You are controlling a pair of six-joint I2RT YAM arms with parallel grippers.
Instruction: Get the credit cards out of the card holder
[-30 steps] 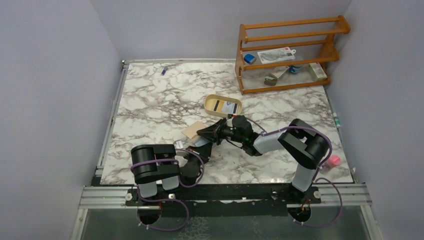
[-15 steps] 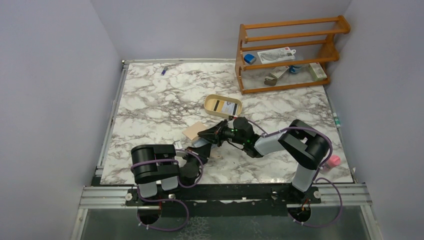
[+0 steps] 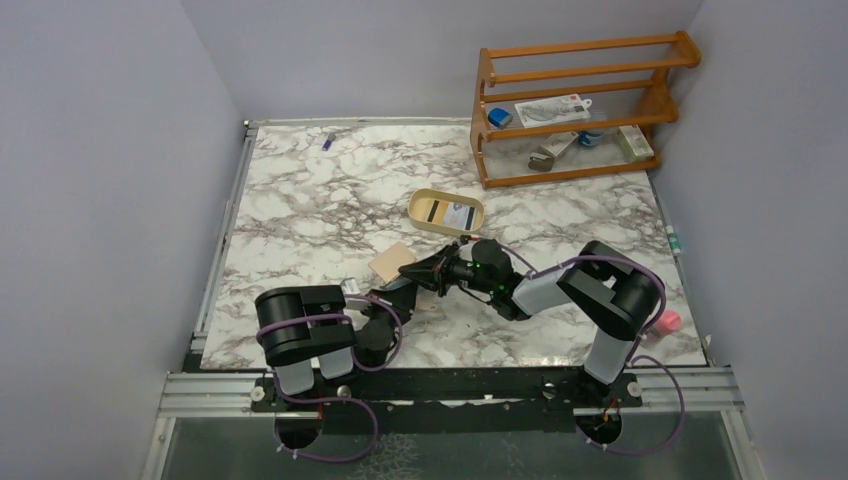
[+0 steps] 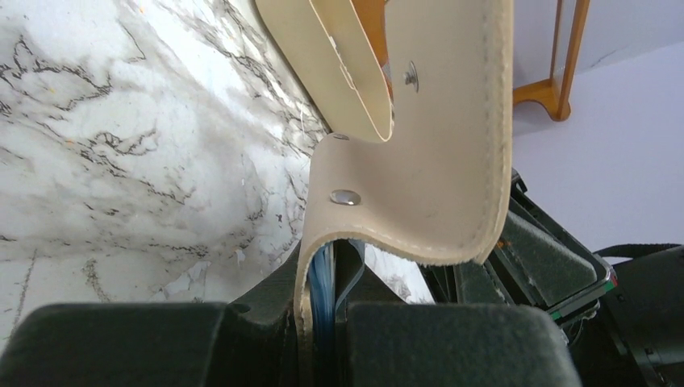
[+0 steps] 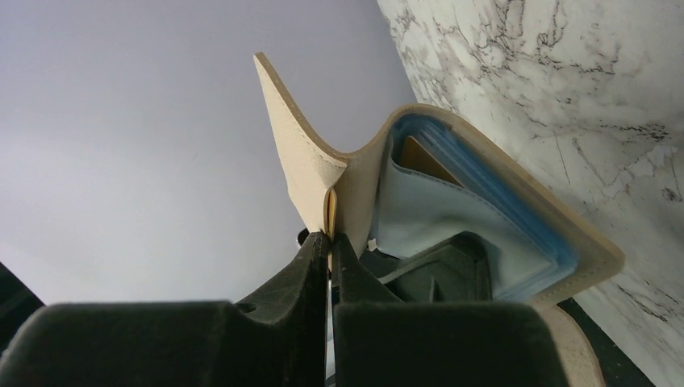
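Note:
The tan card holder [image 3: 392, 262] is held off the table between both arms and stands open. My left gripper [image 3: 404, 292] is shut on one side of it; in the left wrist view the card holder [image 4: 435, 145] shows its snaps, and the left gripper [image 4: 332, 270] pinches its edge along with thin blue layers. My right gripper [image 3: 426, 272] is shut on the other flap [image 5: 310, 173], pinched at the right gripper [image 5: 329, 240]. Inside the card holder [image 5: 593, 254] are pale blue pockets [image 5: 419, 214], with stacked blue edges that may be credit cards [image 5: 492, 201].
An oval tan tray [image 3: 420, 200] behind the arms holds flat cards [image 3: 448, 213]. A wooden rack [image 3: 575, 105] with small items stands at the back right. A small blue object [image 3: 327, 141] lies at the back left and a pink item [image 3: 667, 321] at the right edge.
Both arms and the card holder have stayed in nearly the same place. The right jaws have closed a little tighter on the flap.

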